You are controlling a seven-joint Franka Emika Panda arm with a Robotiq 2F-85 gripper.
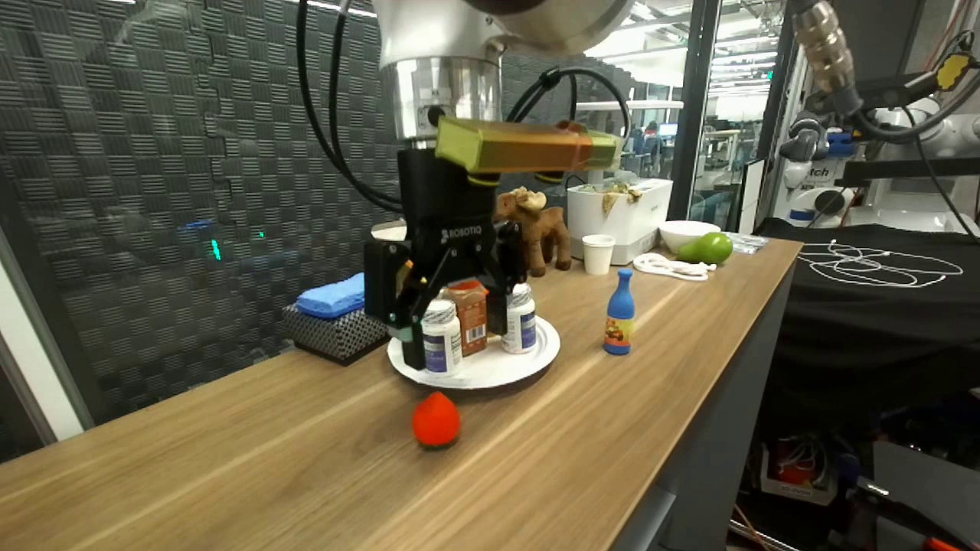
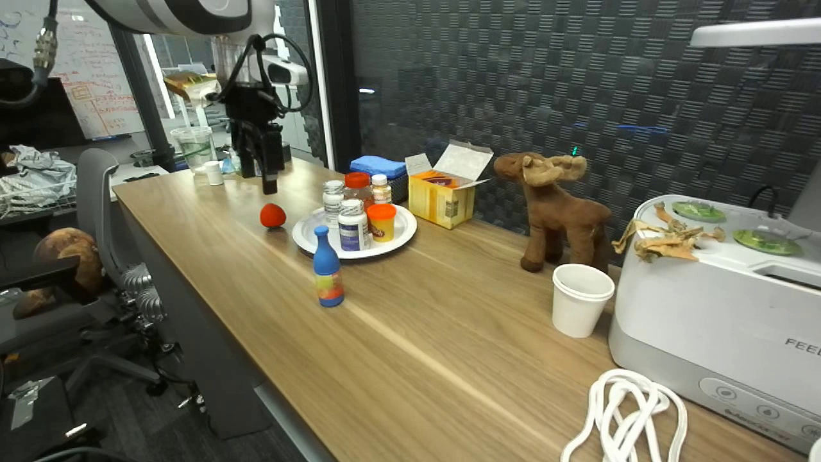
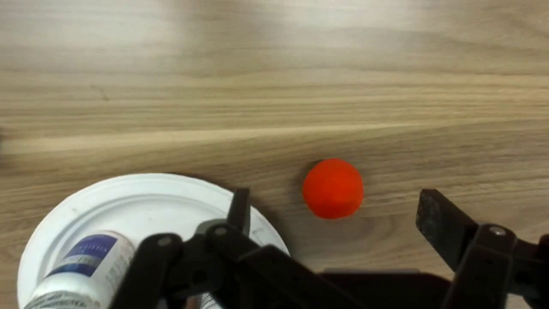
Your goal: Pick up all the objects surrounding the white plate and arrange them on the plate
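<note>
Looks like wood along the whole bench (image 2: 410, 327), grained, smooth, with a low sheen. Near the centre in an exterior view, smooth white on the plate (image 2: 304, 234); cannot tell paper from plastic. Slightly glossy plastic for the pill bottles (image 2: 353, 226) upon it, see-through walls on the red-capped jar (image 2: 357, 181), smooth plastic for the yellow tub (image 2: 383, 226) and the blue bottle (image 2: 327, 264). In the middle of the wrist view, even, matt red on the ball (image 3: 333, 189). Dull black on the tool (image 1: 457, 334); polished metal on the collar (image 1: 467, 84), upper middle of an exterior view. Creased cardboard for the yellow carton (image 2: 436, 202). Toward the right of the frame, soft plush on the toy moose (image 2: 564, 215) and paper for the nested cups (image 2: 577, 314). Ridged texture across the dark wall panels (image 2: 641, 96), upper right.
</note>
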